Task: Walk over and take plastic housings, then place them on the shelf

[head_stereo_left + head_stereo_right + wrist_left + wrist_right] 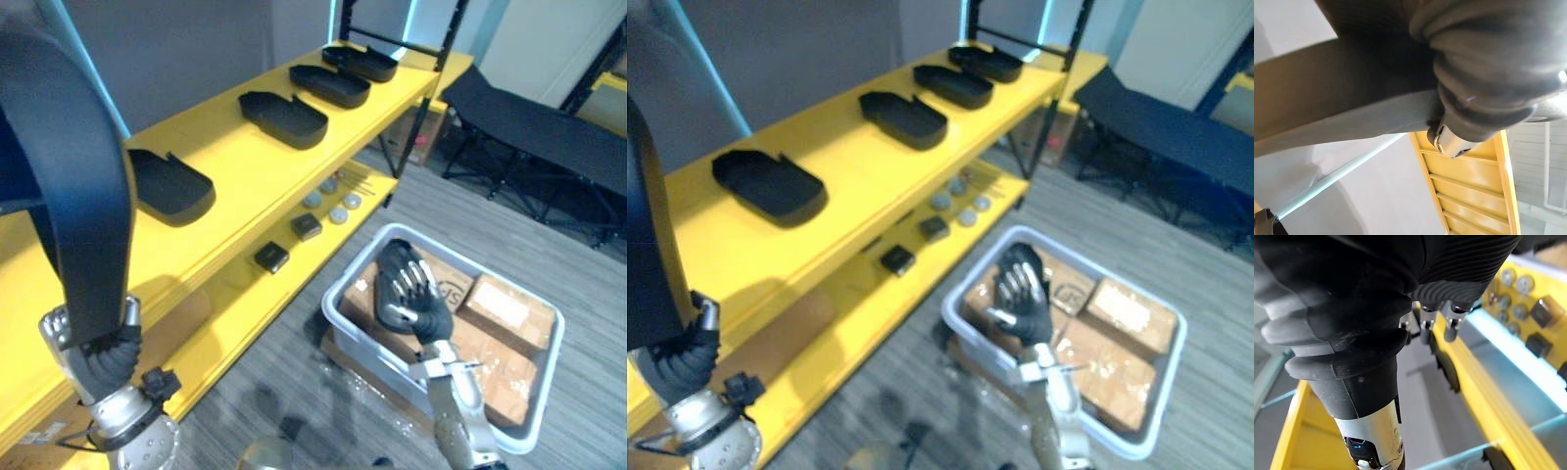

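Black housing (69, 176) stands near the shelf (235, 166), left hand (98, 362) clamped round its lower end; lay it flat beside the shelved housings (284, 117) (hollow up, like them). Right eye view: right hand (1024, 294) hangs with slack, spread fingers, off the shelf, over the bin (950, 315).

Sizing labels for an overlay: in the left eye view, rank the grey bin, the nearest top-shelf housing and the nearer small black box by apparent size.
1. grey bin
2. nearest top-shelf housing
3. nearer small black box
All gaps are plain; nearness changes nothing.

Partial, unreadable print on one cardboard box (453, 284)
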Controlling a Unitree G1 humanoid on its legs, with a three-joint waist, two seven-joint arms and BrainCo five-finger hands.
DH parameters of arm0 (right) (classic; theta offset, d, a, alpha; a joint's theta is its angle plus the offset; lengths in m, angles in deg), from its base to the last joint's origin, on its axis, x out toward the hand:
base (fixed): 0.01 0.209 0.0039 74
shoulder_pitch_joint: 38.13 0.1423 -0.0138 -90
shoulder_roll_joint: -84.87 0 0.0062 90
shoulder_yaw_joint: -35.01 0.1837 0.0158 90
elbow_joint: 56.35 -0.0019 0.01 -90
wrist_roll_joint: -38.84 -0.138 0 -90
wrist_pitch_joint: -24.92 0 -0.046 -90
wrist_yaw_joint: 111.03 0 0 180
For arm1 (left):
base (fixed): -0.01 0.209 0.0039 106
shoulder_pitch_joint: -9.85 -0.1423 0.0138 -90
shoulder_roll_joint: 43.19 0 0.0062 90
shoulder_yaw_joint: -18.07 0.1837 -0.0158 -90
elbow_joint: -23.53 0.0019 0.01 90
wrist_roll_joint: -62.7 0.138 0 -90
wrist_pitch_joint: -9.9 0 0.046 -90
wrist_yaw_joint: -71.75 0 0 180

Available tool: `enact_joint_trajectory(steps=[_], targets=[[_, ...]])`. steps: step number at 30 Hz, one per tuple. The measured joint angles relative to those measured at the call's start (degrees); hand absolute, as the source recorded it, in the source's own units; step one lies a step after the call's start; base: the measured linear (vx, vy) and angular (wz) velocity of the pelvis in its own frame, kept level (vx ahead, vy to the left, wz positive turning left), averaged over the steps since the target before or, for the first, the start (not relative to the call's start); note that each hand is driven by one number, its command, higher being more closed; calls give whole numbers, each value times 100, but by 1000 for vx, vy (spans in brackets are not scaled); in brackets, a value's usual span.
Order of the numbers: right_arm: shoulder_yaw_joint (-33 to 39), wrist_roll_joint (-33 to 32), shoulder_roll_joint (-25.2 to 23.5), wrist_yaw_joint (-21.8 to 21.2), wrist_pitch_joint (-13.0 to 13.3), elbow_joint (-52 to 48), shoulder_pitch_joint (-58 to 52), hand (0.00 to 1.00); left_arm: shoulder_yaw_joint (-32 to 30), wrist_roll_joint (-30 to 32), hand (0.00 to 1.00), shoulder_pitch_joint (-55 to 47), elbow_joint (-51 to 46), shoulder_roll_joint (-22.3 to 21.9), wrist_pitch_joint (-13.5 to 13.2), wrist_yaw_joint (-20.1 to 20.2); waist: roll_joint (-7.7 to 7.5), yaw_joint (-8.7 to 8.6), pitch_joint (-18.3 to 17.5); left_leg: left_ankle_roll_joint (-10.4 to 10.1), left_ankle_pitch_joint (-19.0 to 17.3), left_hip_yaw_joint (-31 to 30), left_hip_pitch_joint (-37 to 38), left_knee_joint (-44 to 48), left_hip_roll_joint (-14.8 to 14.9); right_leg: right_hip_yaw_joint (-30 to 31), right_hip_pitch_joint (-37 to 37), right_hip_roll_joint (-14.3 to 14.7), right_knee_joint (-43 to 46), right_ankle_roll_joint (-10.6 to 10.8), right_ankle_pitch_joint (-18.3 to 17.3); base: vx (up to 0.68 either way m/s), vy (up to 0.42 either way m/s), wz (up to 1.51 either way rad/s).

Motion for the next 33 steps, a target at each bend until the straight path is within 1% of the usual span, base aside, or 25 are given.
enact_joint_trajectory(steps=[1, 2, 3, 4, 5, 6, 8, 9, 10, 11, 13, 14, 16, 17, 20, 23, 26, 28, 29, 31, 32, 33], targets=[[2, 84, 3, 11, 7, 0, -4, 0, 91, -5, 100, 71, 1, 67, 1, 0, -2, -38, -1, -5, 23, -106, -13, -4, -53, 148, 0, -23, 58, -44, -98, 82, 89, 87], [2, 228, 16, 45, 8, -3, -6, 0, 316, -20, 100, 234, 2, 227, -1, 1, -15, -163, -9, -24, 84, -374, -63, -18, -150, 610, -15, -23, 188, -258, -364, 91, 58, 105], [13, 338, 27, 120, 9, -34, -19, 0, 483, -39, 100, 386, 5, 355, -6, 24, -29, -239, -14, -31, 135, -558, -107, -36, -232, 952, -63, -22, 312, -382, -565, 107, 38, 137], [63, 442, 29, 183, 23, -60, -42, 0, 701, -58, 100, 582, 50, 531, -20, 56, -29, -345, -13, -83, 207, -842, -153, -46, -335, 1429, -104, -24, 491, -525, -802, 94, 4, 117], [98, 481, 32, 224, 37, -94, -83, 0, 809, -79, 100, 685, 93, 616, -22, 69, -34, -416, -17, -115, 243, -958, -163, -50, -383, 1650, -116, -28, 580, -549, -906, 107, -16, 127], [201, 499, 30, 233, 72, -151, -213, 0, 966, -94, 100, 884, 212, 736, -33, 100, -39, -491, -17, -195, 297, -1061, -203, -18, -436, 1955, -167, -61, 799, -501, -1050, 90, -19, 115], [415, 629, 31, 227, 111, -187, -331, 0, 1065, -99, 100, 1045, 396, 828, -1, 129, -54, -600, 39, -231, 318, -758, -300, 146, -418, 2048, -125, -76, 1058, -339, -1154, 44, -6, 86], [452, 681, 32, 227, 133, -187, -342, 0, 1064, -117, 100, 1023, 412, 839, 17, 130, -63, -602, 64, -232, 317, -671, -283, 152, -382, 2049, -92, -55, 1078, -310, -1171, -15, -15, 21], [524, 787, 35, 216, 221, -189, -330, 0, 1064, -173, 100, 928, 413, 830, 67, 131, -71, -581, 94, -258, 300, -547, -283, 216, -287, 2055, -67, 21, 1063, -276, -1157, -43, -37, -19], [550, 826, 55, 211, 340, -206, -262, 0, 1048, -217, 100, 888, 412, 830, 94, 130, -47, -531, 189, -334, 249, -372, -287, 328, -172, 2095, -37, 110, 1042, -230, -1129, -65, -43, -30], [544, 843, 58, 211, 451, -229, -179, 0, 998, -215, 100, 879, 412, 832, 118, 130, -28, -524, 293, -408, 194, -298, -287, 410, -48, 2170, -9, 207, 979, -225, -1126, -103, -42, -31], [541, 951, 58, 222, 561, -246, -147, 0, 984, -214, 100, 867, 412, 830, 119, 127, -11, -524, 374, -453, 162, -174, -286, 436, 54, 2183, 3, 289, 925, -224, -1127, -176, -73, -34], [515, 1126, 61, 229, 668, -286, -124, 0, 963, -208, 100, 857, 411, 830, 118, 124, 27, -532, 492, -423, 129, -18, -289, 431, 181, 2262, -9, 397, 851, -184, -1156, -179, -65, -33], [493, 1224, 59, 242, 747, -289, -128, 0, 954, -195, 100, 859, 412, 821, 118, 115, 32, -538, 574, -408, 120, 54, -288, 438, 213, 2325, -30, 409, 857, -60, -1199, -181, -34, -31], [482, 1296, 60, 263, 797, -300, -213, 0, 904, -169, 100, 821, 407, 786, 101, 39, 127, -571, 637, -387, 107, 263, -273, 442, 345, 2523, -146, 527, 926, -33, -1199, -182, -28, -36], [483, 1297, 59, 290, 846, -322, -343, 0, 883, -116, 100, 819, 390, 774, 82, -101, 168, -621, 640, -374, 115, 349, -262, 442, 396, 2632, -220, 570, 1009, -21, -1207, -86, -14, -17], [493, 1306, 55, 407, 977, -323, -409, 0, 763, -10, 100, 819, 329, 703, 75, -189, 184, -630, 632, -351, 130, 462, -283, 477, 392, 2756, -408, 560, 1214, -12, -1253, -36, -5, -18], [503, 1375, 44, 562, 1060, -323, -418, 0, 738, -12, 100, 829, 258, 702, 80, -261, 179, -632, 632, -336, 121, 482, -387, 542, 339, 2774, -561, 487, 1427, -2, -1337, -4, 23, 0], [509, 1481, 41, 727, 1088, -322, -415, 0, 734, -17, 100, 860, 245, 685, 84, -306, 173, -628, 636, -320, 128, 458, -406, 565, 277, 2763, -668, 401, 1621, 29, -1421, -7, 19, 13], [508, 1518, 24, 858, 1089, -321, -418, 0, 730, -23, 100, 854, 245, 636, 104, -306, 173, -623, 636, -312, 129, 442, -402, 580, 233, 2760, -697, 338, 1752, 60, -1494, 7, 13, 15], [528, 1518, 3, 953, 1145, -320, -420, 0, 730, -15, 100, 849, 245, 584, 130, -341, 173, -617, 636, -296, 134, 408, -387, 583, 162, 2716, -695, 255, 1845, 99, -1554, 14, 13, 17], [533, 1518, -5, 980, 1192, -320, -415, 0, 721, -15, 100, 848, 245, 585, 137, -364, 174, -615, 636, -292, 137, 395, -391, 581, 150, 2694, -695, 240, 1852, 98, -1568, 11, 13, 21]])
